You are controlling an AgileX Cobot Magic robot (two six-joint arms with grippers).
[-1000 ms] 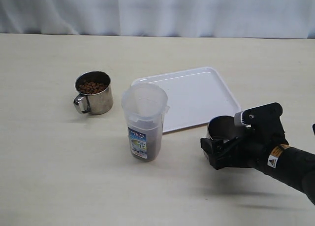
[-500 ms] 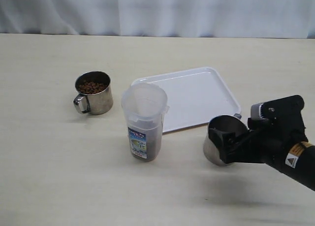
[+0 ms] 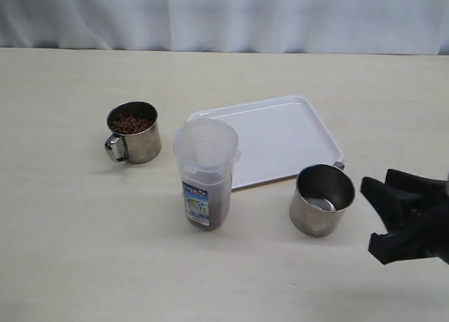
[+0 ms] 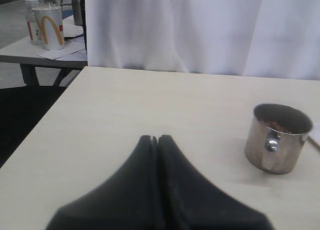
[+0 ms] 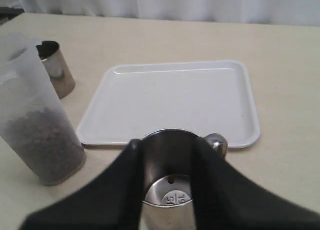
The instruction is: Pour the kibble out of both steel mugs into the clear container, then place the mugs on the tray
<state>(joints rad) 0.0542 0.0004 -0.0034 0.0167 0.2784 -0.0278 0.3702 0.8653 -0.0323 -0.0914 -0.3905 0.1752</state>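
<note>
**Empty steel mug** (image 3: 322, 210): short, shiny, cylindrical. It stands upright on the pale table (image 3: 84, 252), just beside the near right corner of the tray but not on it. Its looped handle points toward that corner.

**Tray** (image 3: 280, 129): flat white rectangular plastic with a low rim. Neither mug is on it.

**Clear container** (image 3: 205, 161): tall frosted plastic cylinder with a blue-and-white label. Brown kibble (image 3: 219, 207) fills its lower part.

**Full steel mug** (image 3: 133, 131): twin of the first, with pellets near the brim. It stands to the left of the container, apart from it.

**Right gripper** (image 3: 375, 219): black fingers partly closed, holding nothing. It sits near the empty mug, which stands between it and the tray.

**Left gripper** (image 4: 157, 140): fingers pressed together, holding nothing. It does not appear in the exterior view.

**Note:** the pour still to be done looks like the left arm's job, since it is the nearer arm. Seen from its wrist, the full mug stands ahead and off to one side, with its handle turned back toward the gripper. The fingers would have to part before any grasp.
</note>
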